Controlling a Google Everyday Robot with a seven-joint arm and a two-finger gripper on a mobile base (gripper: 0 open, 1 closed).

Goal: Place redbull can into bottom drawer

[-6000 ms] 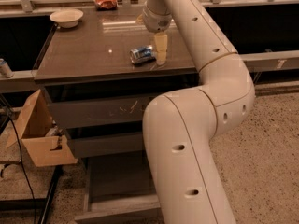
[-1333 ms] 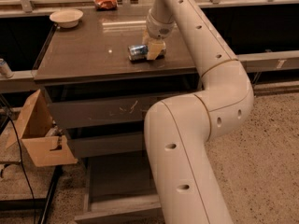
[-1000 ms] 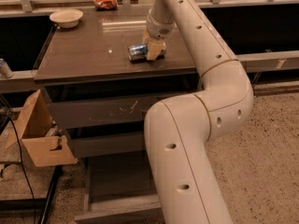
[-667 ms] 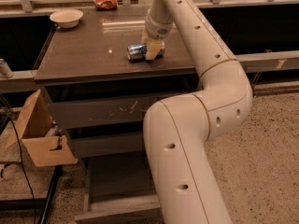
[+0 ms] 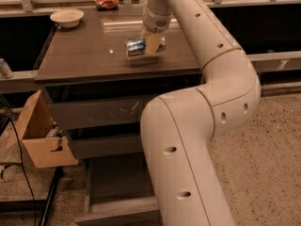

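The redbull can [image 5: 135,47], silver and blue, lies sideways between the fingers of my gripper [image 5: 151,44]. The gripper is shut on its right end and holds it just above the brown tabletop [image 5: 84,55], with a shadow under it. The arm comes down from the top of the view and its large white links cover the cabinet's right side. The bottom drawer [image 5: 120,210] is pulled open at floor level, below the two shut grey drawers. Its right part is hidden behind the arm.
A white bowl [image 5: 67,17] stands at the table's back left and a red snack bag [image 5: 106,1] at the back edge. An open cardboard box [image 5: 40,138] sits left of the cabinet. Another can [image 5: 5,68] stands on a ledge at the far left.
The gripper came down beside the can and closed on it. Since a second ago the can has risen slightly and shifted a little left with the gripper.
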